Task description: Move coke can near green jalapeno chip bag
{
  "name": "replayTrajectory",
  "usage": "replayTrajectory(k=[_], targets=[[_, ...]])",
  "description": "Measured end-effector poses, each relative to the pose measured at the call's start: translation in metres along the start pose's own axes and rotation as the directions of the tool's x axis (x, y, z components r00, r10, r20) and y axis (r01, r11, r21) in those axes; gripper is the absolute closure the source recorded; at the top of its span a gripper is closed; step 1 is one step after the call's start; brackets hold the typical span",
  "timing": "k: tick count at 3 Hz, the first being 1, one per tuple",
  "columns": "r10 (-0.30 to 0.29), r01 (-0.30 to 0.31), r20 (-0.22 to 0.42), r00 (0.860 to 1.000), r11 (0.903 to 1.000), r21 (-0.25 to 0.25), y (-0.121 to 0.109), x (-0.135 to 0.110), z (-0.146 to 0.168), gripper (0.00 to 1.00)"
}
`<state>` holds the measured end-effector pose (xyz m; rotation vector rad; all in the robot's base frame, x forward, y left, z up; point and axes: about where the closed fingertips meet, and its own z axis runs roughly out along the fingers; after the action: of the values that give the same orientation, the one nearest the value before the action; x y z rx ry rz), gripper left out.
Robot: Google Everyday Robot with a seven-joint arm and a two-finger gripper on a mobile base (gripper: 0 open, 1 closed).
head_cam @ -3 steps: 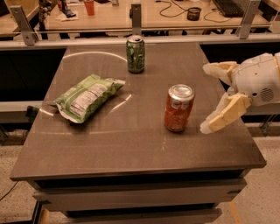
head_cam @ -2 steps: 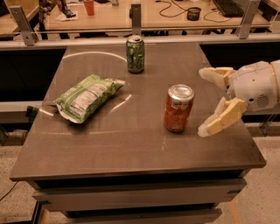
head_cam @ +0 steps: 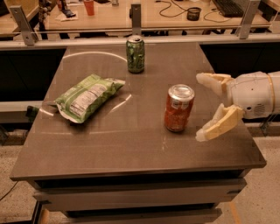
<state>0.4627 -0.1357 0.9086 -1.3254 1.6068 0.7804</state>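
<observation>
Right now the end effector (head_cam: 200,107) hangs over the right side of the desk (head_cam: 131,144), its two pale fingers spread wide, one finger (head_cam: 212,81) reaching toward the back and the other finger (head_cam: 221,124) angled down toward the front edge. Both tips point left, toward the coke can (head_cam: 178,108), which stands upright just beside them and a little right of the desk's middle. A narrow gap shows between the can and the fingertips, so nothing is gripped. The can's silver top faces up and a whitish patch shows near its upper rim. Well apart from it, on the left half of the desk, lies the green jalapeno chip bag (head_cam: 87,97), flat and crinkled, with its white printed panel turned upward and its long side running diagonally (lower left to upper right). A green patterned can (head_cam: 135,54) stands upright near the back of the desk, behind the bag's right end and apart from both it and the coke can. Beyond a metal rail (head_cam: 175,38), a lighter work surface (head_cam: 175,17) carries a red cup (head_cam: 89,6) and some cables (head_cam: 170,5).
</observation>
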Motion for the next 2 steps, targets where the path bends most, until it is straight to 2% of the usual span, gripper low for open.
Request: replayTrajectory(k=[1,2], targets=[[-0.011,0.011,0.029,1.0,0.9999,0.004,-0.002,0.001,0.002,0.0],[-0.017,0.016,0.023,1.0,0.9992,0.036,-0.022,0.0,-0.018,0.0]])
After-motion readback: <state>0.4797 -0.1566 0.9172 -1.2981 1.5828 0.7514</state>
